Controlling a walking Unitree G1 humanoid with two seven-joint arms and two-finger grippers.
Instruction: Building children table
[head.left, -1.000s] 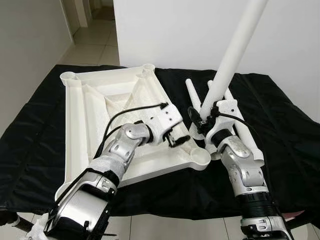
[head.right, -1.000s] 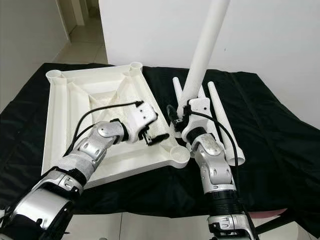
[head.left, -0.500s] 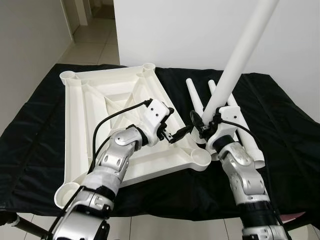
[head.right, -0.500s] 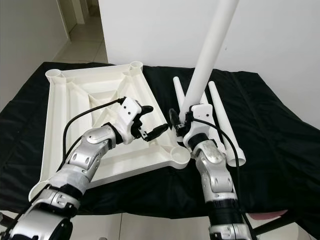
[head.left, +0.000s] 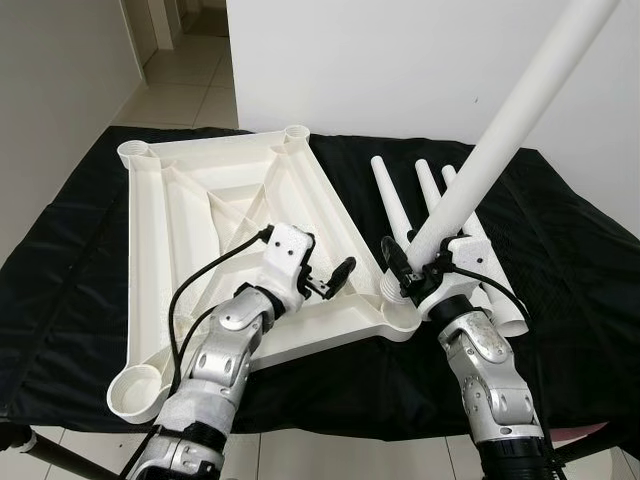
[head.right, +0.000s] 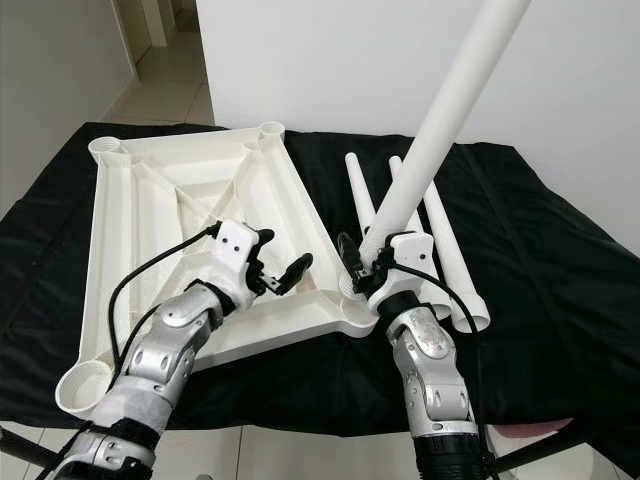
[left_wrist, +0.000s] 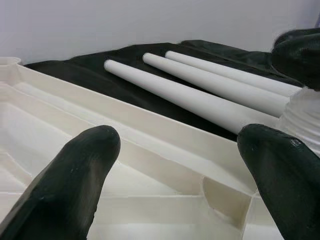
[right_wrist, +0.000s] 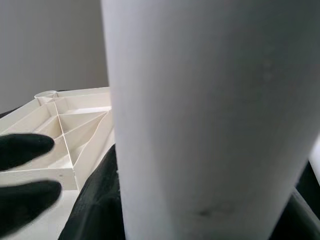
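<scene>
Left gripper (head.left: 330, 281) back (fingers apart), three legs (head.left: 430, 200) beside tabletop (head.left: 180, 230).

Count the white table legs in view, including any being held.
4. One leg is held tilted in the right gripper, at the upturned tabletop's near corner socket. Three loose legs lie side by side on the black cloth.

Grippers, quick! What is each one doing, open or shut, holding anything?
Left gripper: open, holding nothing, over the upturned tabletop.
Right gripper: shut on the table leg, at the near corner socket.
</scene>
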